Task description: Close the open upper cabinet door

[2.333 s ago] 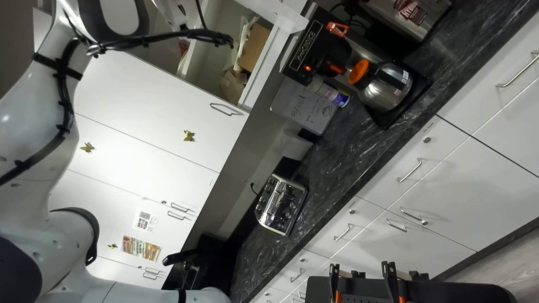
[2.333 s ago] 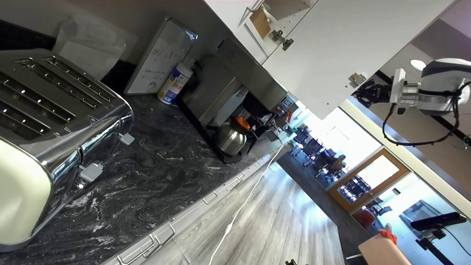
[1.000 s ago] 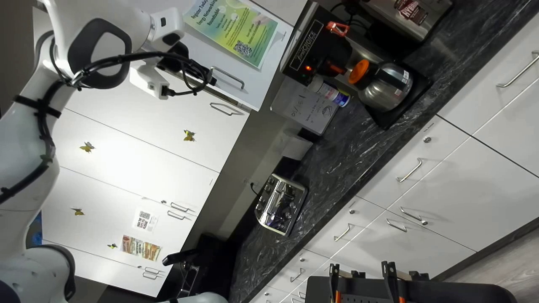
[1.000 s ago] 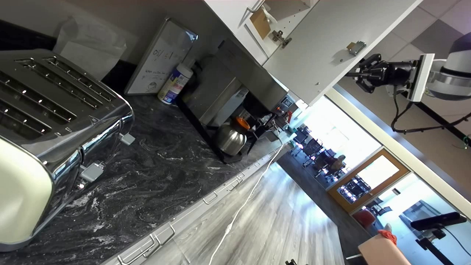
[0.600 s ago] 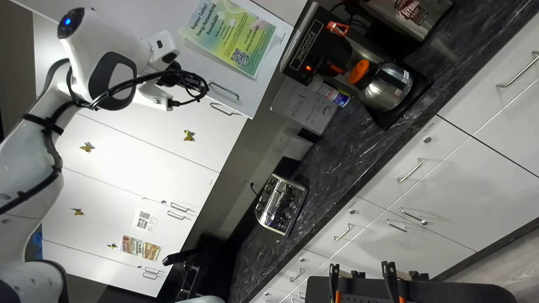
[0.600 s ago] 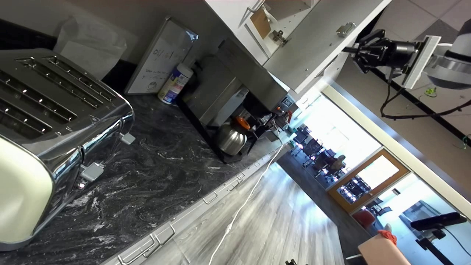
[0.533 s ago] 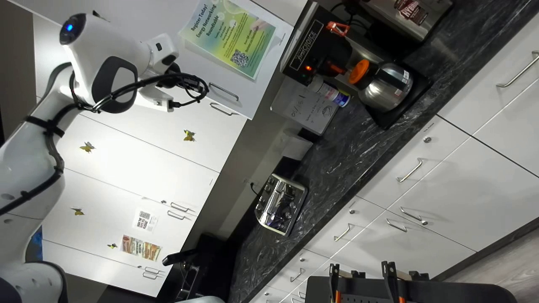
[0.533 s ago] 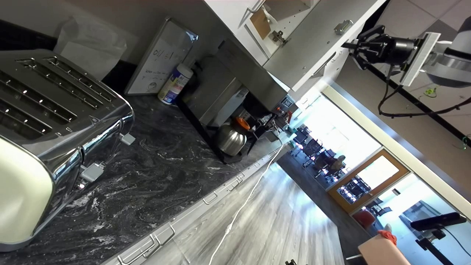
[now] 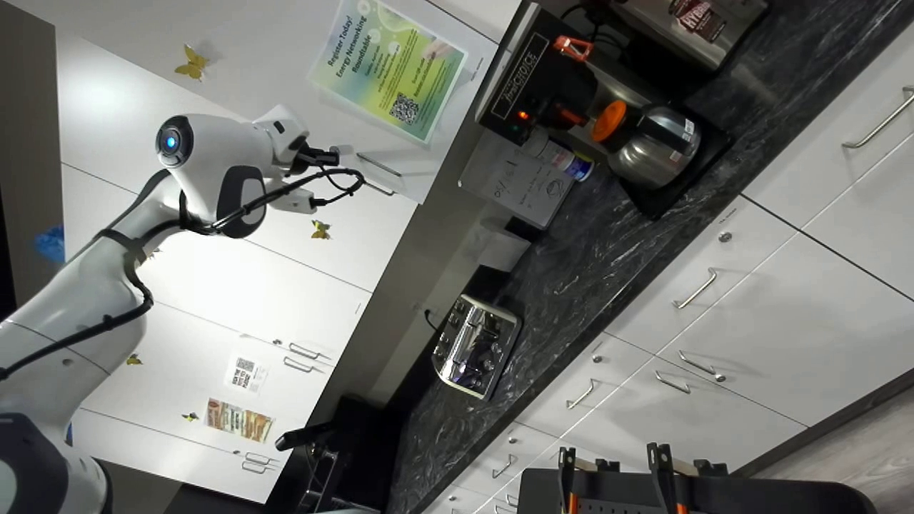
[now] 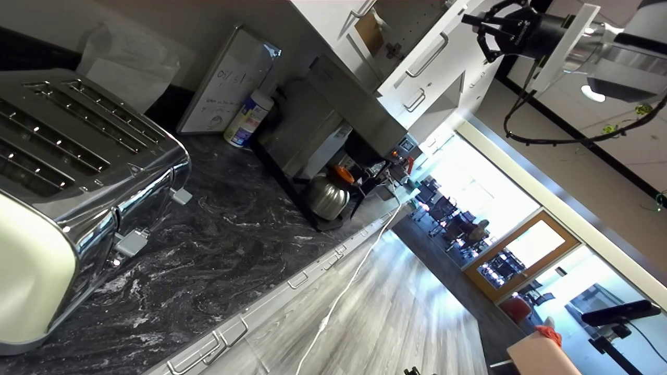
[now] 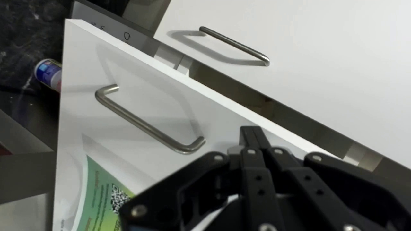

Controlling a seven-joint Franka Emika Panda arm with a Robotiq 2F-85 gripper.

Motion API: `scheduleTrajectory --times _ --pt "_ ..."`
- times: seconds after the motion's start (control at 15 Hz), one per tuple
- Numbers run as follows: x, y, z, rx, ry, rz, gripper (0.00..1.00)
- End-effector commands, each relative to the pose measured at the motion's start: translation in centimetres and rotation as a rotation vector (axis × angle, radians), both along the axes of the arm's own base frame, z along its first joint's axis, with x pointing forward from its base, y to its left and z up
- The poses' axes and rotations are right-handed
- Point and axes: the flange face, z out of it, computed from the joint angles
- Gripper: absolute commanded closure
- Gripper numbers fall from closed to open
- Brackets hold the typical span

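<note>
The upper cabinet door (image 9: 264, 43) is a white panel with a green-and-blue sheet (image 9: 393, 71) on its face. It stands partly open; in the wrist view the door (image 11: 154, 99) leaves a dark gap beside the neighbouring door. Its metal handle (image 11: 144, 126) is left of my fingertips. In an exterior view the door's handle (image 10: 427, 54) shows on its foreshortened face. My gripper (image 11: 253, 136) is shut and empty, its fingertips at the door's face near the free edge, apparently against it. It also shows in both exterior views (image 9: 332, 155) (image 10: 470, 20).
The neighbouring white door (image 11: 305, 48) is flat in its frame, with its own handle. Below are a coffee maker (image 9: 528, 86), a small whiteboard (image 9: 510, 182) and a toaster (image 9: 475, 350) on the dark worktop (image 9: 593, 264). The cabinet interior (image 10: 401, 26) partly shows.
The door has swung from wide open toward its cabinet, and the gap has narrowed. My gripper has moved with it, staying shut at its face near the free edge.
</note>
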Motion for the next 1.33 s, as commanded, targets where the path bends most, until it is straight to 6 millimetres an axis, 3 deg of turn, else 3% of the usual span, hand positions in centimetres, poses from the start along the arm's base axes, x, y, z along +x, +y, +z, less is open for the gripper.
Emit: scheduleTrajectory --times 0.0,0.33,0.6,0.8,1.0,1.27 --pt "0.9 3.4 -0.1 -0.009 -0.085 -0.029 1.00" --pt "2.5 7.6 -0.4 -0.039 -0.166 -0.062 1.00" --pt "3.3 9.1 0.2 -0.043 -0.198 -0.078 1.00" --pt "3.4 8.9 0.7 -0.052 -0.205 -0.099 1.00" --pt "2.3 7.8 1.2 -0.085 -0.214 -0.125 1.00" --pt "3.3 7.0 1.6 -0.090 -0.238 -0.150 1.00"
